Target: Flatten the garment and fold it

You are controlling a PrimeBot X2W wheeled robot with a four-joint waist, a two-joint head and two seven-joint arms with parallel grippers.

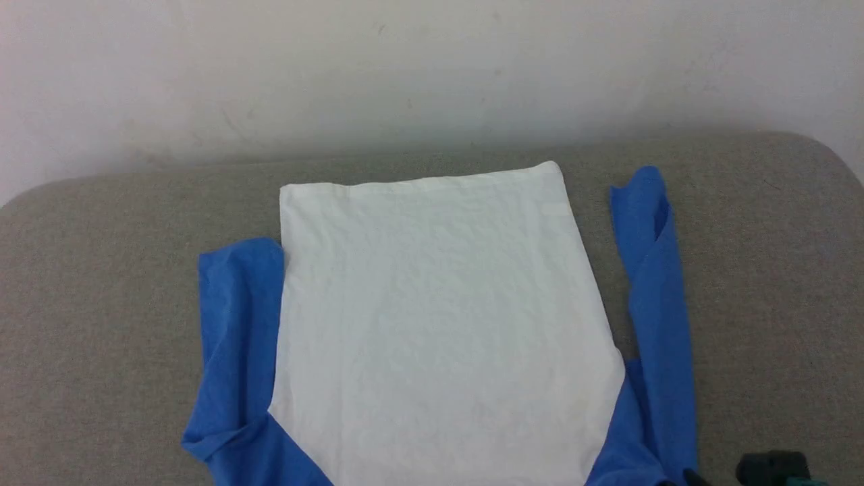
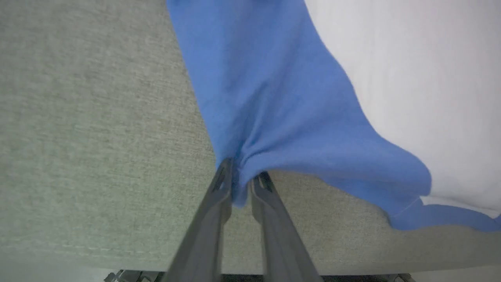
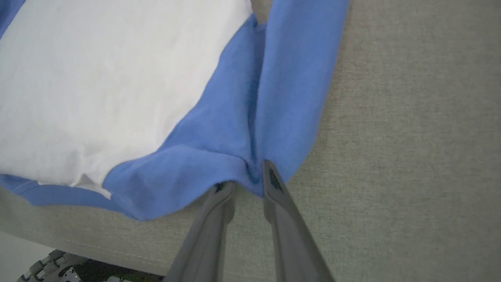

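Garment point(image 1: 439, 304): one soft cotton T-shirt, white body, royal-blue sleeves and shoulders. It lies spread on the grey woven-fabric worktop point(image 1: 101, 283), hem toward the wall, shoulders at the near edge.

Left tool point(image 2: 239, 184): two long dark fingers opening to let go of a bunch of blue shoulder cloth. Right tool point(image 3: 250, 178): same, letting go of blue cloth at the other shoulder corner.

Step looks like flattening. Body is mostly flat with fine creases; sleeves are not laid out. Left sleeve point(image 1: 236, 324) is bunched against the body. Right sleeve point(image 1: 658, 283) is doubled lengthwise, with a strip of worktop between it and the body further up.

To do it well: pull both corners evenly, outward and toward the near edge, low over the worktop, so the white panel tensions without skewing. Uneven pull would likely drag the hem crooked. With small pinches, go slowly or the cloth may slip.

Count: one garment, two sleeves, two tools, two fingers each.
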